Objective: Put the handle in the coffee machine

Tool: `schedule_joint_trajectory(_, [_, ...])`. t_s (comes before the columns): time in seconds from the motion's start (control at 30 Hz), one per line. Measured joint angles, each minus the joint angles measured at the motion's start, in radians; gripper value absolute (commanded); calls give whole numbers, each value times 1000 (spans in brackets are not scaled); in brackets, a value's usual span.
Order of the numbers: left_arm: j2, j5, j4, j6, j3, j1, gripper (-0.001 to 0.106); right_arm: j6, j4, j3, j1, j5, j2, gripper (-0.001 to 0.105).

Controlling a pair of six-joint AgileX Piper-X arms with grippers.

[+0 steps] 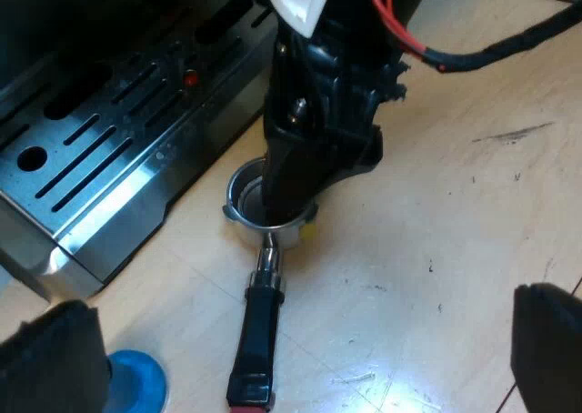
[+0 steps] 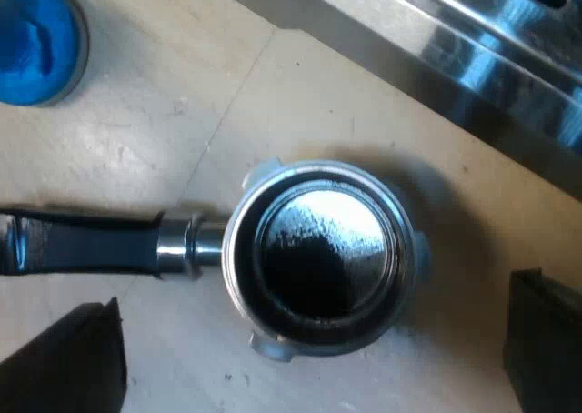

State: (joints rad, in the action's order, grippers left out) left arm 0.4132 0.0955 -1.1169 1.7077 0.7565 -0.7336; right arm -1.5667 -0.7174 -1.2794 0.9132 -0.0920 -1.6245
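Observation:
The metal holder lies flat on the wooden table beside the espresso machine's drip tray [image 1: 109, 158]. Its round basket [image 1: 244, 199] holds dark grounds, and its dark handle [image 1: 259, 327] ends in red [image 1: 248, 399]. My right gripper [image 1: 277, 215] hangs straight down over the basket. In the right wrist view it [image 2: 318, 290] is open, one finger [image 2: 64, 358] near the handle [image 2: 91, 245] and the other [image 2: 546, 340] beyond the basket [image 2: 318, 258]. My left gripper [image 1: 305, 304] is open above the table, short of the handle's red end.
A blue tamper [image 1: 136, 381] [image 2: 36, 40] stands on the table close to the handle's end. The machine's shiny slotted drip tray [image 2: 455, 49] runs along one side of the holder. Bare wooden table [image 1: 455, 231] extends on the holder's other side.

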Motion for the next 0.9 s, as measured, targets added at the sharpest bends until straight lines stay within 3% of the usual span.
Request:
schedule_joint_trajectory(0.3, [0, 0, 2, 0, 0, 0, 91, -31, 77, -5, 0, -16, -109, 85])
schedule_joint_trajectory(0.9, [0, 0, 2, 0, 0, 0, 91, -42, 93, -7, 0, -16, -177, 85])
